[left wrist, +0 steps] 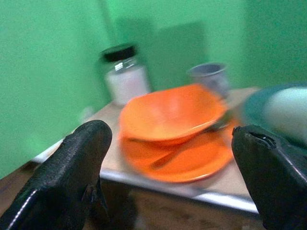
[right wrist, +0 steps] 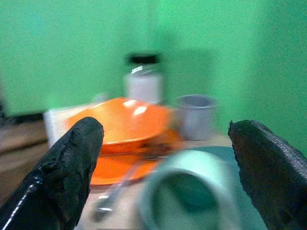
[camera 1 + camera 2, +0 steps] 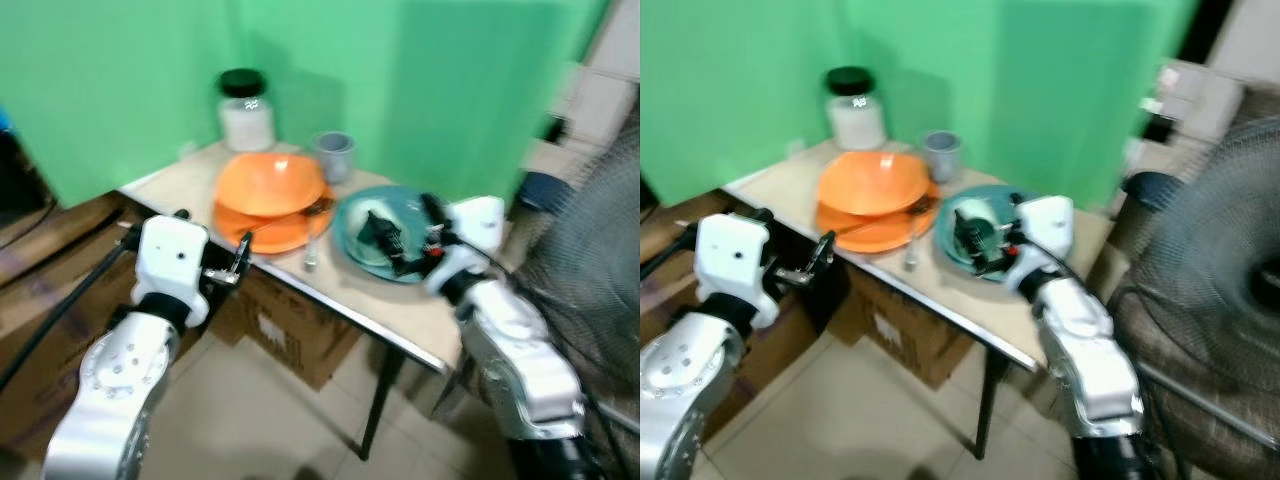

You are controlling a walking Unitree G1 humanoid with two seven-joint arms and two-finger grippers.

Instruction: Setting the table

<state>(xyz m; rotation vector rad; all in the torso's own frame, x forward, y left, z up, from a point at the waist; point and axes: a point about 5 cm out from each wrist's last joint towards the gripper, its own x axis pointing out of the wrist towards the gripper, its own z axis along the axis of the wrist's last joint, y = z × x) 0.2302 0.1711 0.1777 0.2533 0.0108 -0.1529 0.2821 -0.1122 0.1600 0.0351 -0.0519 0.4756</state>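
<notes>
Hovering my right pincer [image 3: 392, 243], spread, over teal plate [image 3: 352, 225]; left pincer [image 3: 240, 258] spread beside orange bowl [image 3: 268, 182]; beige table [image 3: 180, 180], green backdrop [image 3: 150, 60].

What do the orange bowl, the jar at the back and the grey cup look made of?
Orange bowl: probably plastic or melamine, with an even colour and a soft glossy highlight.
Jar: clear walls showing white contents suggest glass, though clear plastic is possible; its black lid looks plastic.
Grey cup: matte and dull, likely plastic; blur leaves metal open.
</notes>
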